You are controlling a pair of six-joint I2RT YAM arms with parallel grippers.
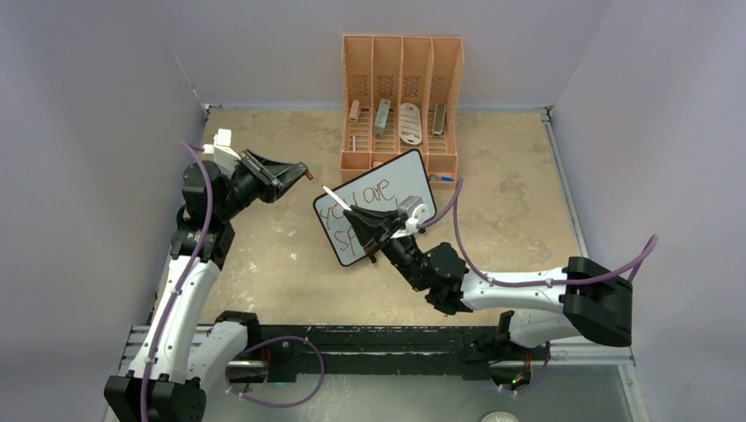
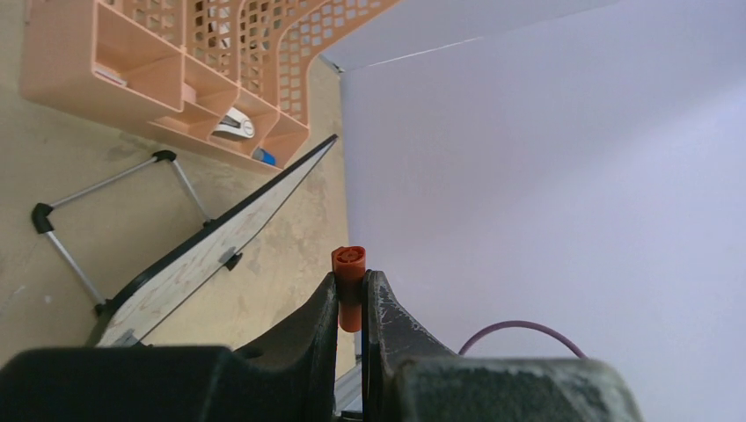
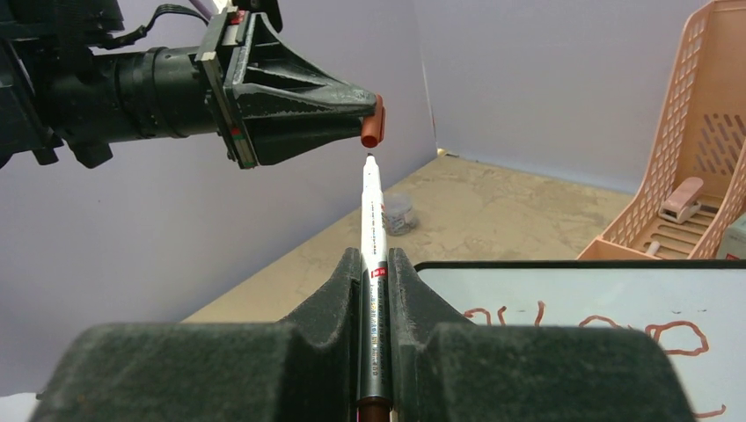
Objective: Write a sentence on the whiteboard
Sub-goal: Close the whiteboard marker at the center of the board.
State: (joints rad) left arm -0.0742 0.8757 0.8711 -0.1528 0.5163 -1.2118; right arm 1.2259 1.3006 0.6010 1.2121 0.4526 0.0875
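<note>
Beige tabletop [image 1: 281, 255]: whiteboard [image 1: 396, 180] propped tilted just before orange organizer [image 1: 401, 88], red-brown sentence [image 1: 376, 193] partly hidden. Left pincer [image 2: 350, 286] clamped on marker cap [image 2: 349, 264]. Right pincer [image 3: 374, 264] clamped on marker [image 3: 373, 220], tip near the marker cap.

High rear camera looks down on everything; both close wrist cameras share the whiteboard [image 3: 563, 294]

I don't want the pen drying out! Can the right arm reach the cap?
Probably yes: its marker points at the cap in the left gripper, close, with nothing between them.
</note>
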